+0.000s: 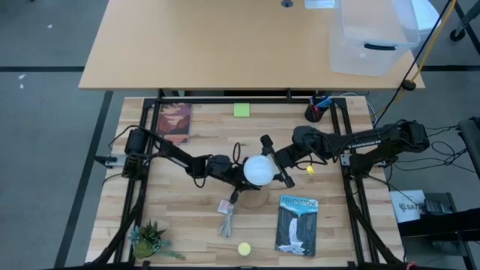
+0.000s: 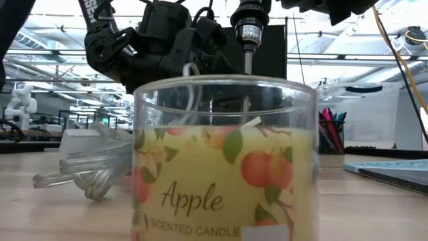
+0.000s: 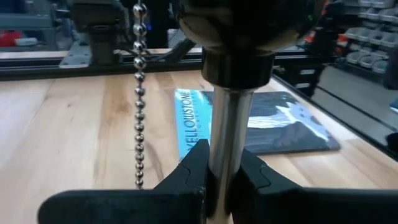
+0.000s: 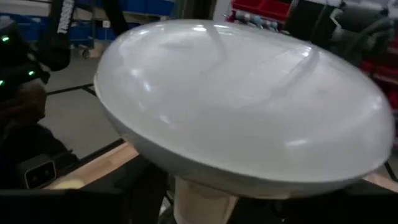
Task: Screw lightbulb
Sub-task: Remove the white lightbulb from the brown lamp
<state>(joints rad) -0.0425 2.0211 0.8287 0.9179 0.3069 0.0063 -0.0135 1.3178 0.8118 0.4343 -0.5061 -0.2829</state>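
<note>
High view: lightbulb, smooth frosted white globe, between right gripper's opening fingers; left gripper clamps metal lamp stem over wooden counter.

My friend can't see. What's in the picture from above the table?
Two dark robot arms meet mid-table at a white lightbulb above a round wooden base. Around them lie two books, a small plant, a yellow disc and a green note.

Lightbulb neck behind its globe
</note>
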